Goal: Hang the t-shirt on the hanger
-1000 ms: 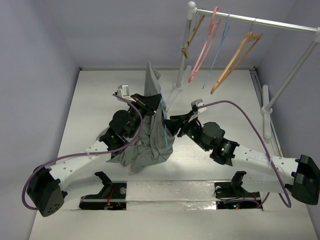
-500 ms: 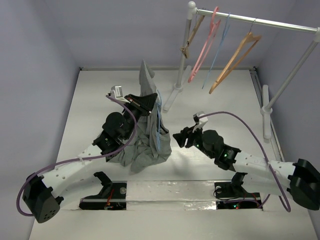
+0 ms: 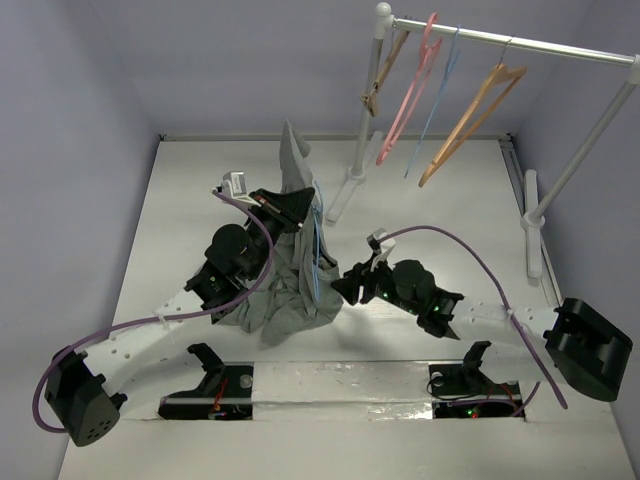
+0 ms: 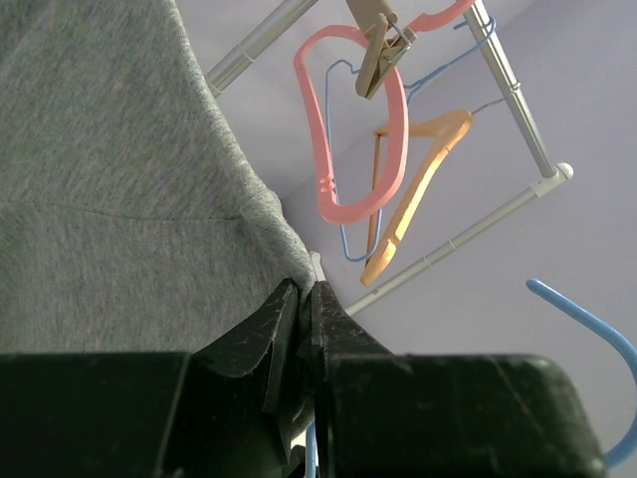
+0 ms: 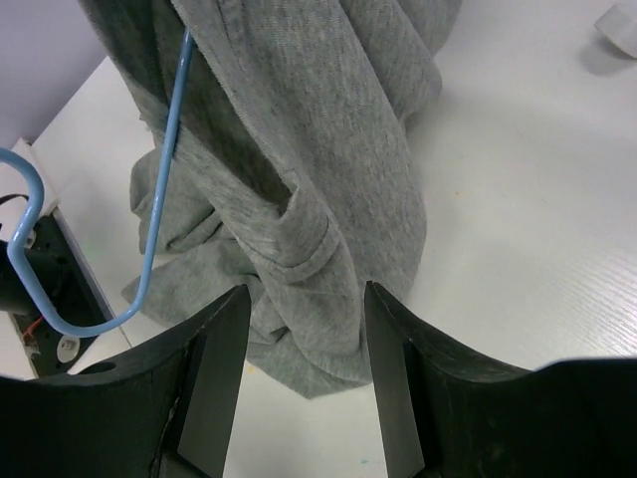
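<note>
The grey t-shirt (image 3: 285,295) hangs in a bunched column from my left gripper (image 3: 297,206), with its lower end heaped on the table. The left jaws are closed on the cloth (image 4: 100,199), and a thin wire of the light-blue hanger (image 3: 316,250) shows between them. The hanger's hook (image 4: 597,324) shows at the right of the left wrist view. The hanger's rod (image 5: 159,189) runs down the shirt's side. My right gripper (image 3: 342,287) is open and empty just right of the shirt's lower folds (image 5: 328,149), which show between its fingers (image 5: 214,368).
A white clothes rack (image 3: 500,40) stands at the back right, carrying a pink hanger (image 3: 410,90), a thin blue hanger (image 3: 432,100) and a tan wooden hanger (image 3: 470,115). Its post base (image 3: 345,185) stands on the table close behind the shirt. Walls enclose the table.
My right gripper has left the shirt's right side, pulled back, then moved down and left to the shirt's lower part. My left gripper raised the shirt slightly and shifted left.
</note>
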Tool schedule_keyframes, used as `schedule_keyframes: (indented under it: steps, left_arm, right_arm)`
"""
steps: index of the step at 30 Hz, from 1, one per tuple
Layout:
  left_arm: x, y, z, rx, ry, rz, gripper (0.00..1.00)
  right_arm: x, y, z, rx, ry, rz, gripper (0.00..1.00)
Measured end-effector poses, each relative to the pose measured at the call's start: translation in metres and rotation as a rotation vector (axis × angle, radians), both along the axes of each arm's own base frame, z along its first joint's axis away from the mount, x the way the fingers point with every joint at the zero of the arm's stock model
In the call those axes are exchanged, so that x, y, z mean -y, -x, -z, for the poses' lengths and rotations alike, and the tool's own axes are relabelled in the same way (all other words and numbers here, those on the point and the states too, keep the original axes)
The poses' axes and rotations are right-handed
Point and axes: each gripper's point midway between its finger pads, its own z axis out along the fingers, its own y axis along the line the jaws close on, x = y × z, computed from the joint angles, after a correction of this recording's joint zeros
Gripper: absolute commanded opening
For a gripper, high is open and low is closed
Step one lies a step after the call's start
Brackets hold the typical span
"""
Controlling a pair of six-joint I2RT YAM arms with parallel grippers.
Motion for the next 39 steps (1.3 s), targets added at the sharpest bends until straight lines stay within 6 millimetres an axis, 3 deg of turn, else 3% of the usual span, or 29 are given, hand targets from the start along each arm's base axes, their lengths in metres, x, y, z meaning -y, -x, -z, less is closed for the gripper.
schedule_keyframes:
  steps: [10,11,12,16,24,32,39]
  left_arm:
    - [0.0,0.0,-0.001,0.002,0.004,0.0,0.0]
    - [0.0,0.0,-0.002,0.004,0.006,0.0,0.0]
    - [0.0,0.0,-0.002,0.006,0.009,0.0,0.0]
    - [0.001,-0.001,-0.006,0.015,0.026,0.001,0.0]
    - [0.002,-0.011,-0.016,0.048,0.097,-0.031,0.0]
    - [-0.001,-0.025,-0.015,0.077,0.192,-0.094,0.0]
    - [-0.009,-0.034,-0.026,0.145,0.224,-0.163,0.0]
  right_arm:
    - [-0.005,-0.008,0.019,-0.03,0.048,0.019,0.39]
    - [-0.005,-0.008,0.019,-0.029,0.048,0.02,0.24]
    - [-0.005,-0.009,0.019,-0.025,0.049,0.021,0.17]
    - [-0.006,-0.011,0.015,-0.021,0.027,0.031,0.0]
    - [-0.004,-0.005,0.003,-0.021,-0.026,0.031,0.0]
    - [0.002,0.015,0.0,-0.05,-0.042,0.008,0.0]
    - [0.005,0.037,0.002,-0.084,-0.029,-0.034,0.0]
